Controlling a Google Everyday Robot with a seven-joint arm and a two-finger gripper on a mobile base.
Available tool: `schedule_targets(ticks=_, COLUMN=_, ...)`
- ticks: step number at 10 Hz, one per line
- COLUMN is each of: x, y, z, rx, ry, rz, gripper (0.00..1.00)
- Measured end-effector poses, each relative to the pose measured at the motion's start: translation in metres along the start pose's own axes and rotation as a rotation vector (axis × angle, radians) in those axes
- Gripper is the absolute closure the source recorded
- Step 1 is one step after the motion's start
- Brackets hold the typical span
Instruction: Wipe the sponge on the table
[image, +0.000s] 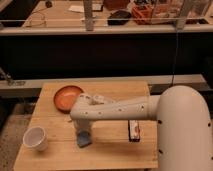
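The sponge (84, 141) is a small blue-grey block lying on the table (115, 150), a pale wooden top, left of centre. My gripper (81, 134) points straight down onto the sponge's top, shut on it and pressing it to the wood. The white arm reaches in from the right and hides the strip of table behind it.
A white cup (36, 138) stands near the table's left edge, well left of the sponge. An orange plate (68, 96) sits at the back left. A white packet (98, 97) shows behind the arm. A black-and-white box (134, 130) lies right of the sponge. A cluttered workbench (100, 15) runs behind.
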Motion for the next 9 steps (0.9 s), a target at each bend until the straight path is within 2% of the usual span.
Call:
schedule_targets(ticks=5, x=-0.001, y=0.002, z=-0.001, rx=-0.004, ry=-0.001, rz=0.002, gripper=1.0)
schedule_targets(ticks=7, x=-0.003, y=0.018, z=-0.006, rx=-0.026, ry=0.004, rz=0.045, gripper=1.0)
schedule_targets(ticks=9, x=-0.009, y=0.063, z=-0.021, rx=-0.056, ry=0.01, rz=0.119, gripper=1.0)
